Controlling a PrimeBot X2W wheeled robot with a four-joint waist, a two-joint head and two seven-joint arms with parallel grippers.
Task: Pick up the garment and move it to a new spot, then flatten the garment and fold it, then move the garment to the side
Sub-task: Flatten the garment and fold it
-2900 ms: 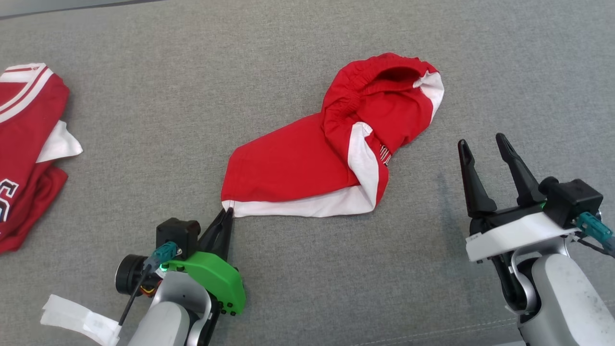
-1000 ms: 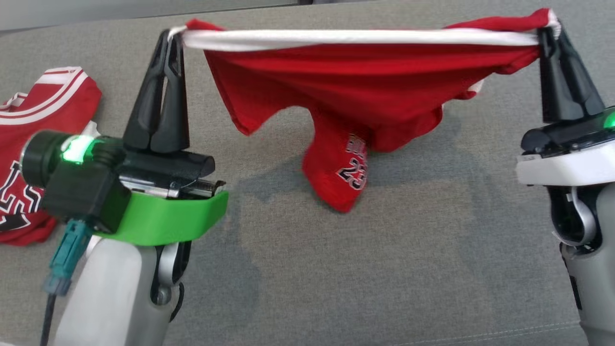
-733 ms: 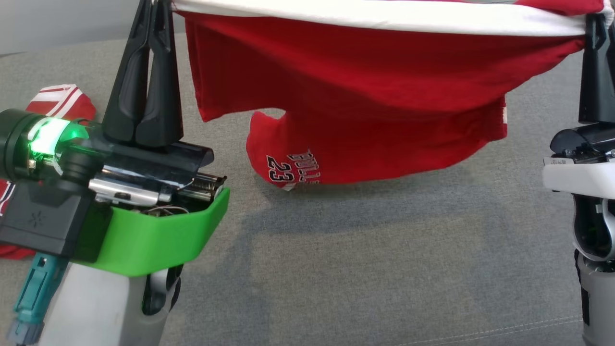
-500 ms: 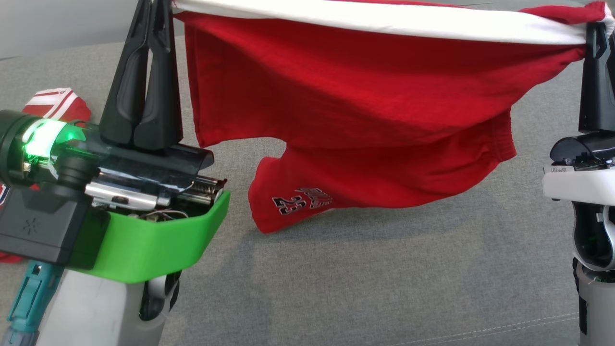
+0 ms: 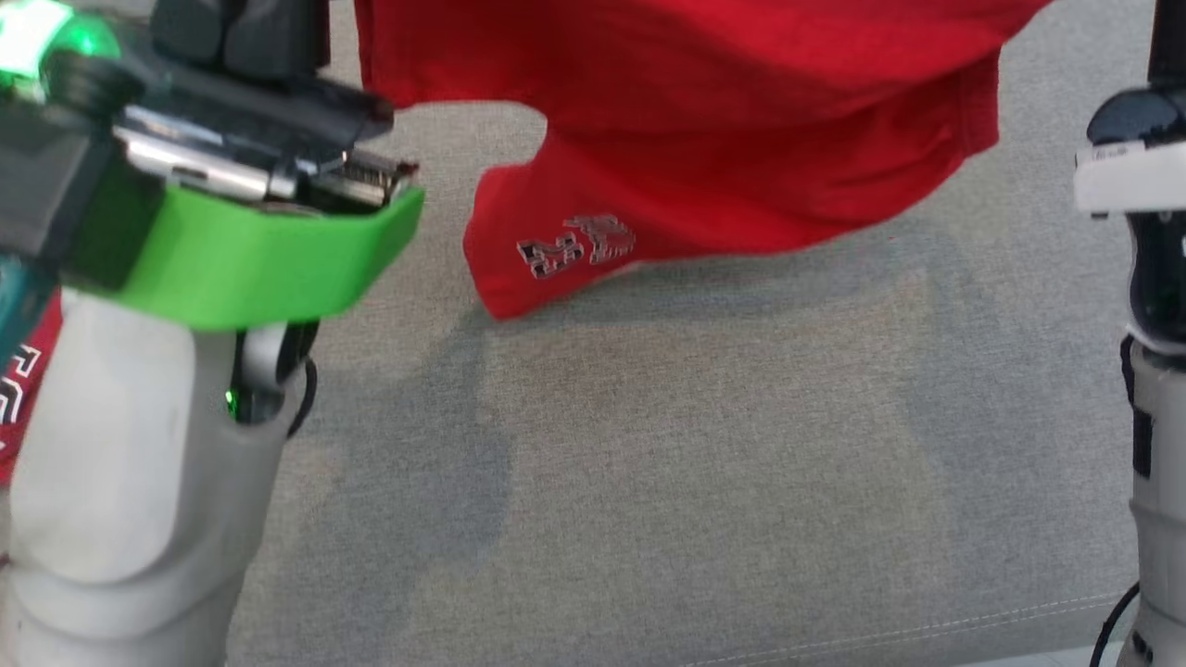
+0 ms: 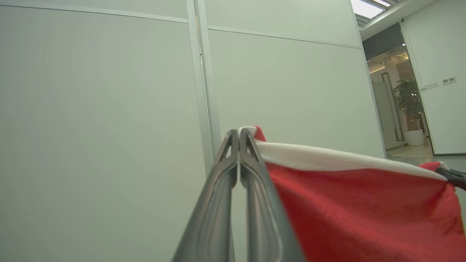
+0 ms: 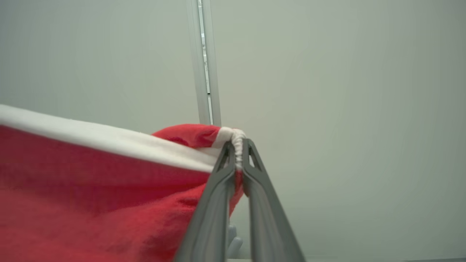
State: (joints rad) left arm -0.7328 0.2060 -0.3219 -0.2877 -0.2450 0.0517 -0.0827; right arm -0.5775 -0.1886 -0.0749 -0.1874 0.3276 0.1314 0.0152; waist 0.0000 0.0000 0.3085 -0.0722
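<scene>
Red garment (image 5: pixel 704 120) hangs stretched above the worktop (image 5: pixel 704 463), its upper corners pinched by the clenched left fingers (image 6: pixel 222 189) and right fingers (image 7: pixel 214 203); pulling harder could slip a thin corner grip loose.

My head camera looks steeply down on the grey fabric surface (image 5: pixel 704 482) from close in. The left arm (image 5: pixel 139 445) crowds the frame's left side and the right arm (image 5: pixel 1154 278) sits at its right edge. Each wrist camera looks up along its own fingers (image 6: pixel 214 203) at a pale wall (image 6: pixel 91 127), and both catch the same vertical seam (image 6: pixel 204 72). All three views share the red garment (image 5: pixel 704 111): along the top of the head frame, lower right for the left wrist, lower left for the right.
</scene>
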